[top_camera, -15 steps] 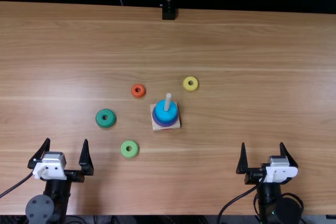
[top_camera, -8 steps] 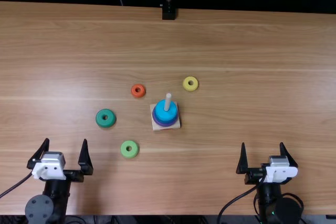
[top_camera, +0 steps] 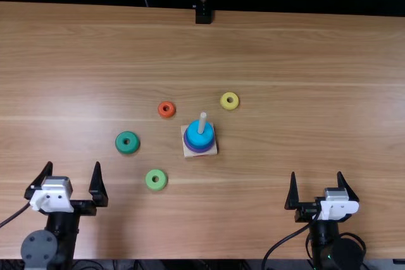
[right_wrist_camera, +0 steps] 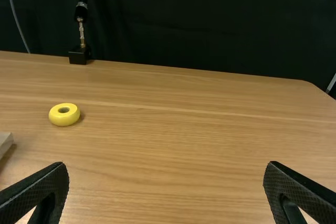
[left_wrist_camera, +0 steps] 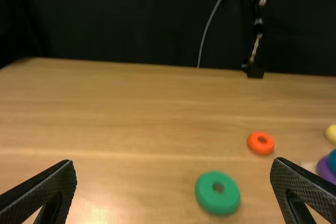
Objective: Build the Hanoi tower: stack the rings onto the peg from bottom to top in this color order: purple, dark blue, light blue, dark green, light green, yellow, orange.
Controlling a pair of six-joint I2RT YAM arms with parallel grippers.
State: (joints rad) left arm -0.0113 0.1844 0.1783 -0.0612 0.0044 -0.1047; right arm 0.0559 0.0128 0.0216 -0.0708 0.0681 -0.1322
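Observation:
In the top view, the wooden peg (top_camera: 202,122) rises from a square base (top_camera: 192,154) holding a purple ring (top_camera: 200,149) below a light blue ring (top_camera: 198,136); whether a dark blue one lies between I cannot tell. Loose on the table are the dark green ring (top_camera: 120,145), light green ring (top_camera: 149,184), orange ring (top_camera: 161,110) and yellow ring (top_camera: 223,104). My left gripper (top_camera: 73,175) is open, nearer the table's front edge than the dark green ring (left_wrist_camera: 217,200). My right gripper (top_camera: 315,184) stands open at front right, well away from the yellow ring (right_wrist_camera: 56,120).
A black stand (top_camera: 203,15) with a metal post and a cable rises at the table's far edge. The wooden table (top_camera: 304,118) stretches around the rings.
My left gripper has shifted slightly to the left and a little away from the front edge. The right arm and the rings are where they were.

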